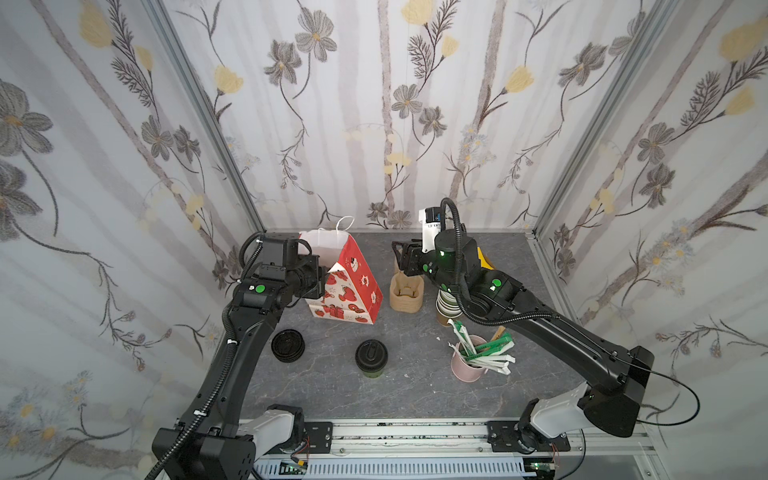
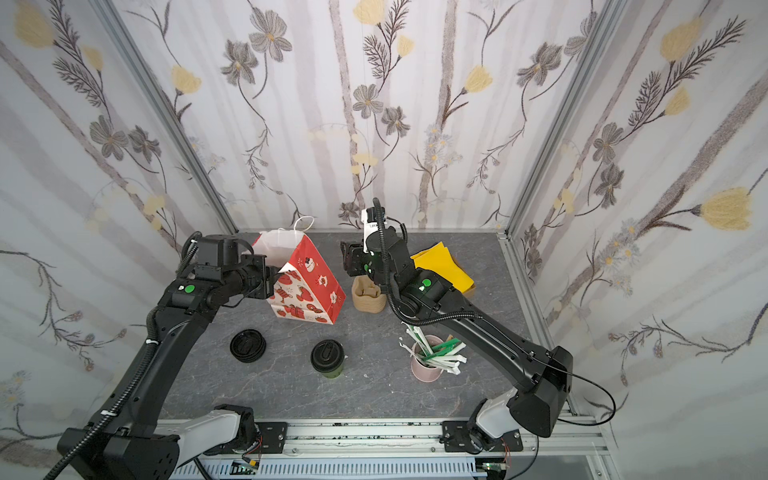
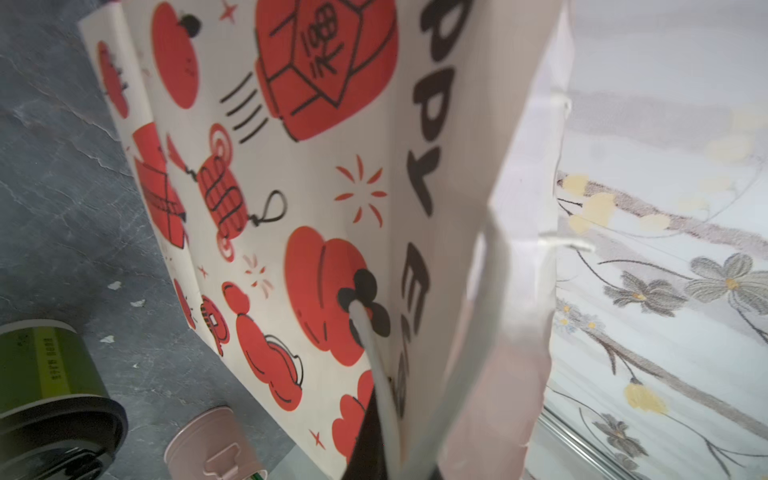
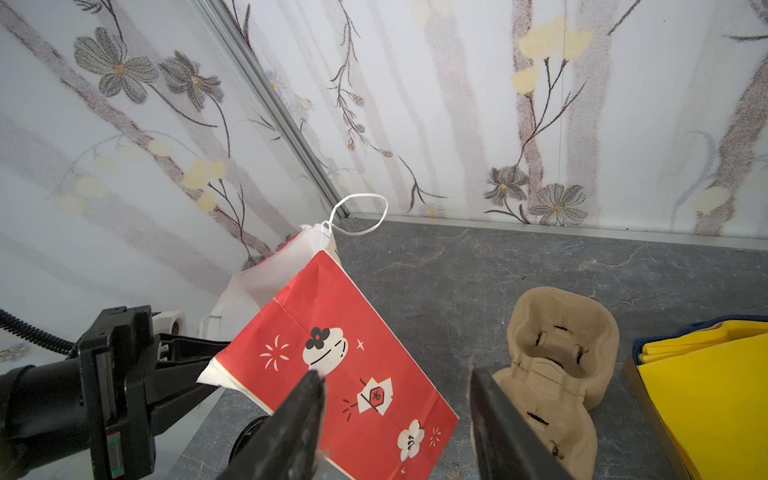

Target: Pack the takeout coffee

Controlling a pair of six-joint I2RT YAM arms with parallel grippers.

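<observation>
While the left gripper pinches the bag rim, the right gripper holds its fingers spread. The coffee stands at the bag's 6 o'clock.

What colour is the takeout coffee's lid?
Black. The takeout coffee shows it best in a top view.

Green, black-lidded takeout coffee stands upright, front-centre.

The right arm hides most of the cup stack. The left wrist view's edge crops the takeout coffee.
</observation>
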